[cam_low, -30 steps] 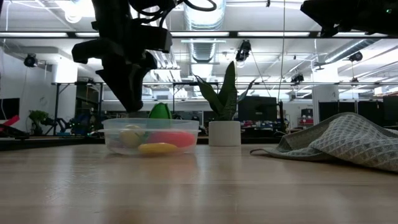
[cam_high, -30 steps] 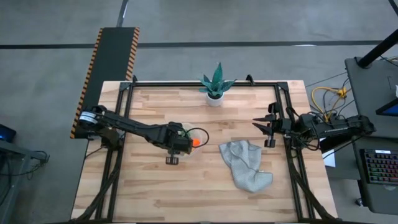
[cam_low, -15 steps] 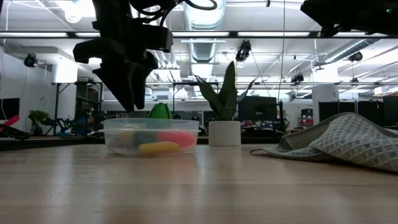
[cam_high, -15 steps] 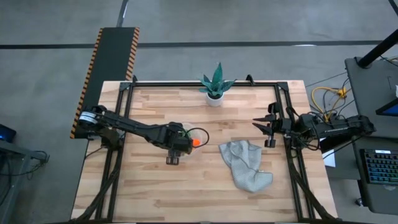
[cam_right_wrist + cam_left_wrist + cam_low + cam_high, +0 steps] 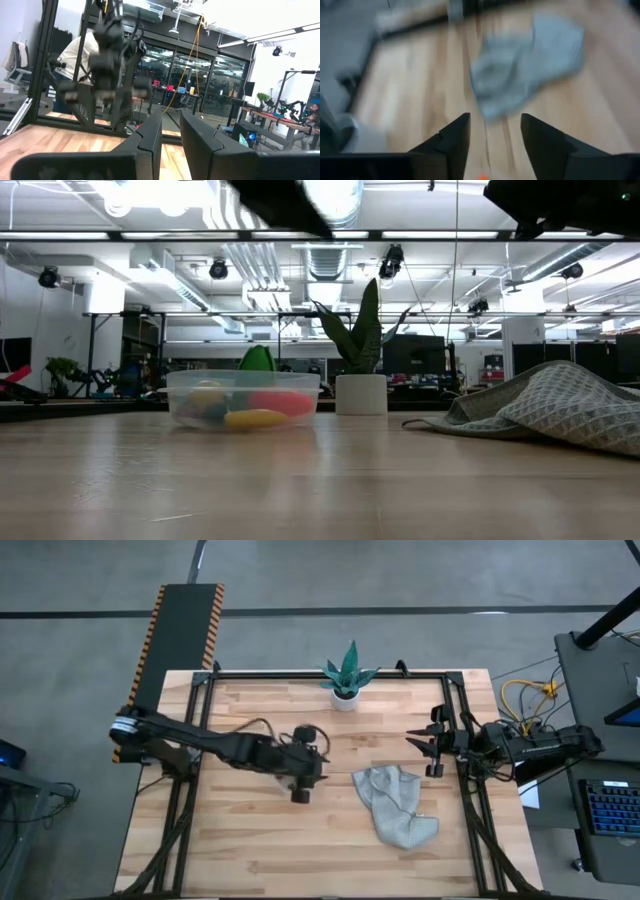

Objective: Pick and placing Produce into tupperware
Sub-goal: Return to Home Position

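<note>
The tupperware (image 5: 243,400), a clear round container, stands on the wooden table left of centre. In it lie pieces of produce: a yellow one (image 5: 255,418), a red one, a dark one and a pale ball (image 5: 207,395). In the high view my left arm covers the tupperware. My left gripper (image 5: 320,768) is raised above it, slanting down toward the table's right. Its fingers (image 5: 455,142) stand open with nothing between them. My right gripper (image 5: 425,745) waits at the table's right edge, with a narrow empty gap between its fingers (image 5: 150,137).
A grey cloth (image 5: 395,805) lies crumpled right of the tupperware. A spiky green plant in a white pot (image 5: 345,680) stands at the far edge. Black frame rails (image 5: 200,740) run along the table's sides. A person in a light top (image 5: 75,52) is beyond the left side.
My left gripper has risen from just above the tupperware and tipped up from pointing nearly straight down to a shallow slant toward the table's right. It has nearly left the low view through the top. The tupperware has stayed in place, but a dark piece now shows in it by the pale ball.
</note>
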Action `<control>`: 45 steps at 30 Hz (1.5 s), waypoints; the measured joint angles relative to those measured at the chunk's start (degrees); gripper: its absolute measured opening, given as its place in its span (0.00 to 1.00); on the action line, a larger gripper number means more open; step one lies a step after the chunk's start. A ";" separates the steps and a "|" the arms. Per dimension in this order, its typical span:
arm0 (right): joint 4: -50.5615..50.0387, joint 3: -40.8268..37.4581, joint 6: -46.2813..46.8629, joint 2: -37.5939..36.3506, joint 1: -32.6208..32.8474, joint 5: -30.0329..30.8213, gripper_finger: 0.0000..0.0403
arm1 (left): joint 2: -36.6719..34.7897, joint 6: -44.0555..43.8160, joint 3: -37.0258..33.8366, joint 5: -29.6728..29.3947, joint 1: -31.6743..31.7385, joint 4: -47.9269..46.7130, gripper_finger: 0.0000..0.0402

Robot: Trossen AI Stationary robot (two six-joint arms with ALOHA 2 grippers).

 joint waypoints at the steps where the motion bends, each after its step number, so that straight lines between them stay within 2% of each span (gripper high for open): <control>1: 0.02 0.00 -0.01 0.00 0.00 -0.12 0.15 | -1.33 1.42 -0.01 0.39 0.01 2.29 0.38; 6: 1.03 0.00 -0.02 -0.02 0.00 -0.12 0.15 | -9.86 6.88 -0.04 7.53 -0.02 10.24 0.25; 9: 1.31 -0.01 -0.04 -0.01 0.01 -0.13 0.15 | -15.47 7.28 -1.14 11.86 -0.06 10.05 0.13; 12: 1.28 0.18 -0.35 0.02 0.02 -0.14 0.15 | -21.40 7.26 -3.09 13.10 -0.30 7.41 0.02; 18: 0.71 1.11 -0.02 0.03 0.02 -0.15 0.15 | -33.94 6.52 -7.38 9.23 -2.23 1.04 0.00; 23: 0.74 1.14 -0.48 0.13 0.02 -0.14 0.15 | -46.46 6.96 -15.53 0.72 -4.86 -0.40 0.00; 27: 0.79 1.25 -1.02 0.13 0.00 -0.14 0.15 | -55.49 7.15 -25.66 -1.43 -5.35 2.48 0.00; 33: 0.83 2.39 -2.88 0.13 0.00 -0.14 0.15 | -70.82 9.98 -42.38 -1.41 -5.35 15.10 0.00; 36: 0.55 3.28 -3.62 0.15 0.00 -0.14 0.15 | -77.12 9.81 -47.97 -1.40 -5.33 16.71 0.00; 42: -1.33 4.98 -4.53 0.15 0.00 -0.13 0.15 | -84.85 9.80 -54.85 -5.35 -5.27 17.33 0.00; 45: -1.43 4.98 -4.55 0.13 0.00 -0.12 0.15 | -85.22 9.27 -57.66 -7.37 -5.27 17.52 0.00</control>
